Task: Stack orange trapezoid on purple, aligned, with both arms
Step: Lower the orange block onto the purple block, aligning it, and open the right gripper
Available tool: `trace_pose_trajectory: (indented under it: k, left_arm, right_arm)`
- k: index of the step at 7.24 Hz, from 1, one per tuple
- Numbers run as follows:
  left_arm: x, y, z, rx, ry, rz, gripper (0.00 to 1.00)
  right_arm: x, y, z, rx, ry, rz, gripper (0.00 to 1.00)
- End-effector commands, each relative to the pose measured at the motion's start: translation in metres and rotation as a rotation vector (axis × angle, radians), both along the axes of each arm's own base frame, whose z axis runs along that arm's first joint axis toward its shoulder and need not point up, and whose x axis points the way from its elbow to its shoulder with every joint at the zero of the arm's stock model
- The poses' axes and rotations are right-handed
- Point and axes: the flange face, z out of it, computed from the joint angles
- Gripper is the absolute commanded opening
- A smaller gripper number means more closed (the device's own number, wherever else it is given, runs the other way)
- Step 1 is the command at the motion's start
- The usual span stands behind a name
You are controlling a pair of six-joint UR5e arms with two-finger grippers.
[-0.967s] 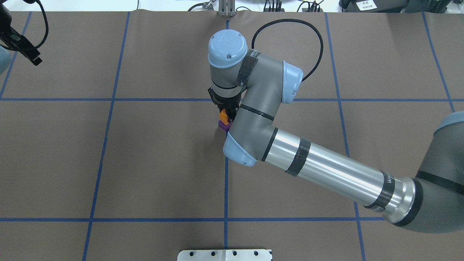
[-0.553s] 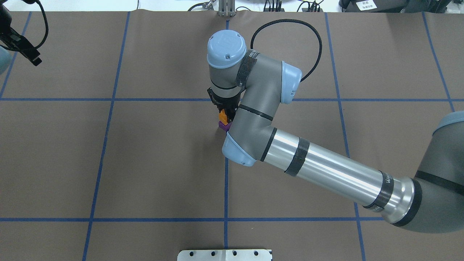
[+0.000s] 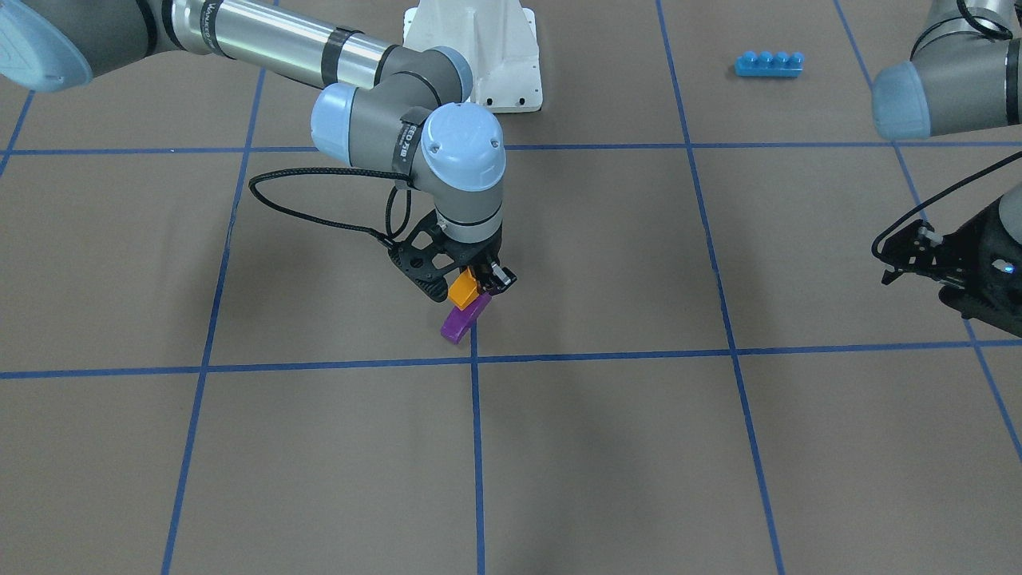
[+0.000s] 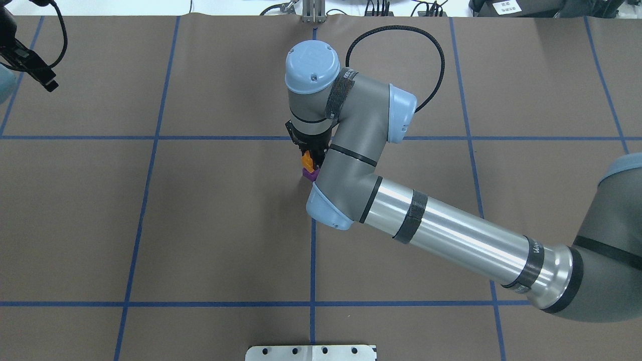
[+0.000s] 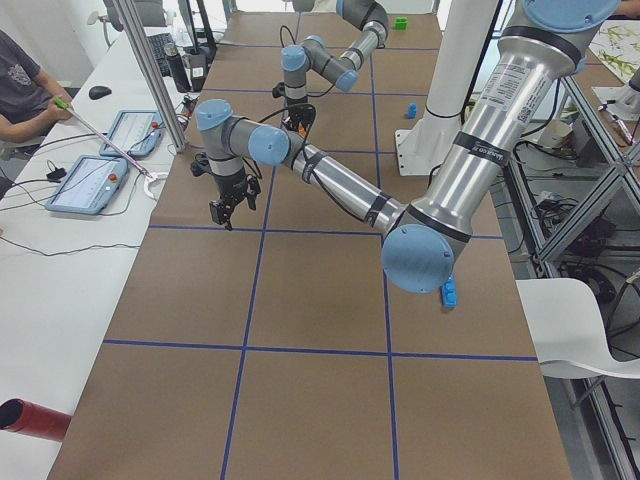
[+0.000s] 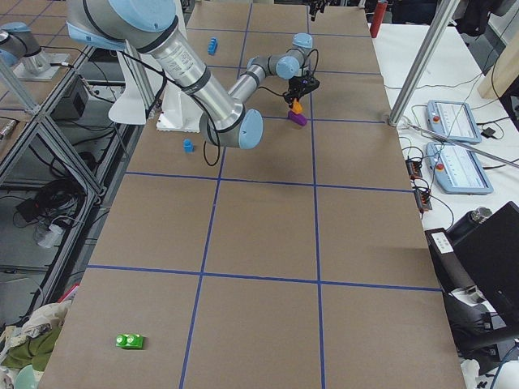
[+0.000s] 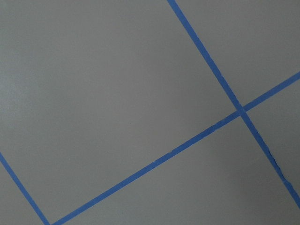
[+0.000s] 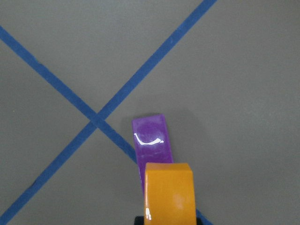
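The brown counter (image 4: 200,225) with its blue tape grid carries the whole job, and most of the work sits near its middle. The right arm (image 4: 451,235) reaches in across the counter and bends down over a tape crossing. The left arm (image 3: 942,88) stays at the counter's edge, well apart from the bricks, so it seems to have no share in this step.

The left pincer (image 3: 888,267) hangs over bare counter. Its fingers look parted, with nothing between them. The right pincer (image 3: 471,283) points down and is clamped on the orange trapezoid (image 3: 461,289).

The purple (image 3: 461,319) lies on the counter just beside the tape crossing, directly under the orange trapezoid. In the right wrist view the orange trapezoid covers the near end of the purple, and their long sides run roughly the same way. I cannot tell whether the two touch or whether a small gap remains.

By my reading, picking up and carrying are done and the stack is close. What is left is to centre the orange trapezoid, press it onto the stud, let go and lift clear.
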Motion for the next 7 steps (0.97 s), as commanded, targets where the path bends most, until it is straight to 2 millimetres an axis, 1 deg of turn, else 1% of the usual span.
trace_pose_trajectory:
  k: [1,4,7]
  left_arm:
    - [0.0,0.0,0.0,0.0,0.0,0.0,1.0]
    - [0.0,0.0,0.001,-0.002,-0.001,0.0,1.0]
    - [0.001,-0.001,0.002,-0.005,-0.002,0.0,1.0]
  right_arm:
    - [0.0,0.0,0.001,0.002,0.004,-0.002,0.0]
    - [-0.013,-0.001,0.013,0.007,-0.004,-0.01,0.0]
    - [-0.017,0.002,0.017,0.013,-0.007,-0.017,0.0]
